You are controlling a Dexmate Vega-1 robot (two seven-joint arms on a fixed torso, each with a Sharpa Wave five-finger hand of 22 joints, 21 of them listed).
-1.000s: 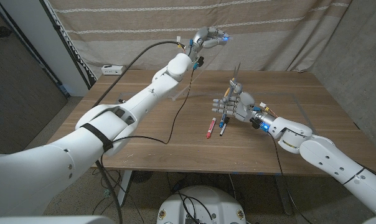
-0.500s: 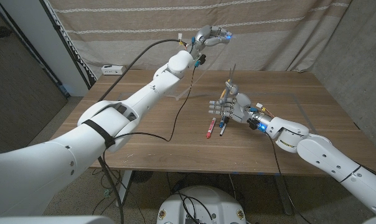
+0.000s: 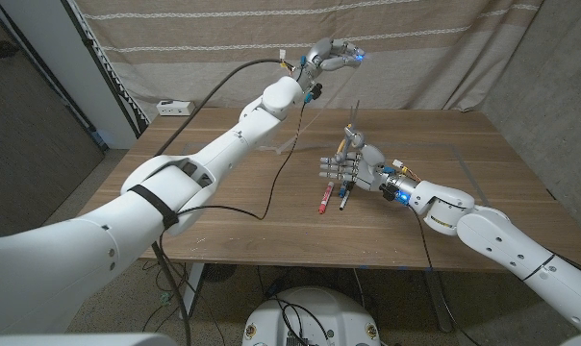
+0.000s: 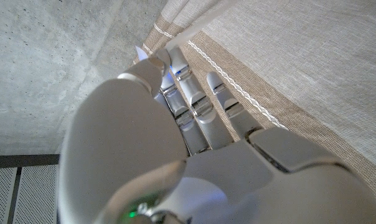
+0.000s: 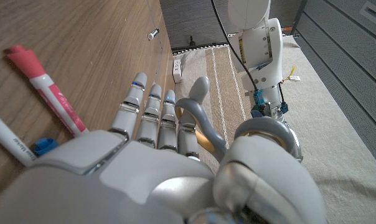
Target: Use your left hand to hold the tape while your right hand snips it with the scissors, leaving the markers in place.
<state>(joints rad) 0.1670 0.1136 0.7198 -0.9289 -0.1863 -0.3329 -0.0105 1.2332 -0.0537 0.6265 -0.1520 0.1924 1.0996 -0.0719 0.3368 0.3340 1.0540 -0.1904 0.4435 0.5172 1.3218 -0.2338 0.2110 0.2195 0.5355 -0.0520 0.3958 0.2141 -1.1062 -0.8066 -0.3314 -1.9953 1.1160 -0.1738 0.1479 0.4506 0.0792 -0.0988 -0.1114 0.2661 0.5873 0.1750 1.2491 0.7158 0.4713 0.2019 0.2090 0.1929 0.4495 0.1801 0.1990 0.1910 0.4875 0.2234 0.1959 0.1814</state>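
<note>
The left hand [image 3: 331, 55], raised at the far side, pinches the tape [image 4: 194, 25] at its fingertips. The right hand [image 3: 353, 165] grips the scissors [image 5: 206, 127] at its thumb, fingers extended, just above the markers [image 3: 333, 195] on the counter [image 3: 223, 207].

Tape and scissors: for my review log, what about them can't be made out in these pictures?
- Tape: head view, a faint clear strip below the raised left hand; its lower end is too faint to trace.
- Left hand's grip: left wrist view, a pale strip runs from the fingertips; the hand's back hides the contact.
- Scissors: right wrist view, the right hand covers part of the handles; head view, blades too thin to judge open or closed.
</note>
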